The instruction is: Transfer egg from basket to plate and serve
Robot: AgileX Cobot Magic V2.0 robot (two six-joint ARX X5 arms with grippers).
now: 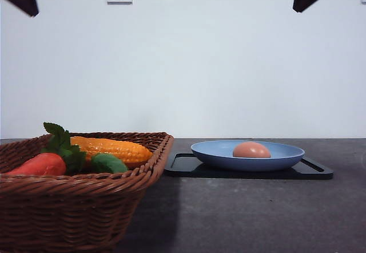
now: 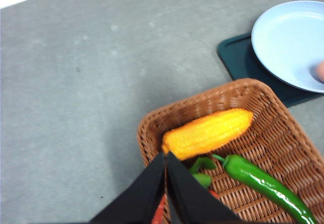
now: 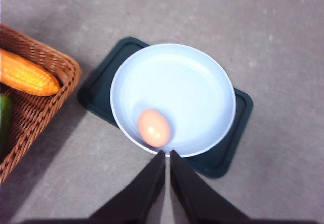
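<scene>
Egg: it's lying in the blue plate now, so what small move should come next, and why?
Probably lower the right end effector to the plate rim for serving: the egg already rests inside it, on the black tray, and the fingers look closed and empty above it.

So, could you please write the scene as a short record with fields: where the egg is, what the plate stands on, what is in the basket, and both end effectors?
egg: lies in the plate, near its rim
plate: sits on a black tray
basket: holds corn, a green pepper and a red vegetable; no egg in it
left end effector: shut, above the basket, holding nothing
right end effector: shut, above the plate's edge, holding nothing
</scene>
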